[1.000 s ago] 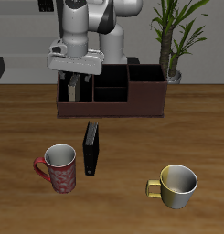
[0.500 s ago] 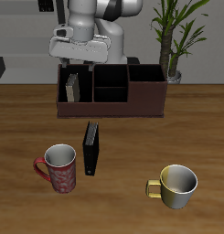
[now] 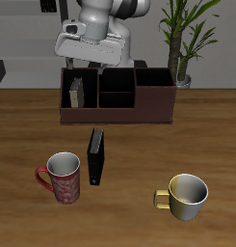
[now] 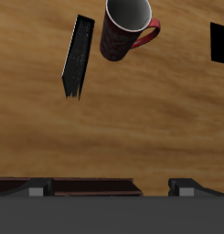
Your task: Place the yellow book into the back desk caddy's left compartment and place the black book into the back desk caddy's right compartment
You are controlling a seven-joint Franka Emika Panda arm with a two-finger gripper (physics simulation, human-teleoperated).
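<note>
two books, two mugs and one caddy on a wooden table. back desk caddy: long reddish-brown box with dark interior, set far back on the table, below the raised arm. yellow book: grey-tan, standing upright inside the caddy's end section beneath the gripper, the left compartment. right compartment: at the caddy's opposite end, dark, nothing seen inside. black book: standing on edge on the table just in front of the caddy, apart from it, spine toward the table's front edge; seen also in the wrist view. red patterned mug: in front of the caddy, just beside the black book, not touching; likewise beside it in the wrist view. yellow-handled metal mug: well apart from the caddy, near the table's front edge. gripper: hanging above the caddy's left compartment, clear of the yellow book, holding nothing; fingers appear apart, tips partly lost against the dark background. potted plant: behind the caddy's far end.
</note>
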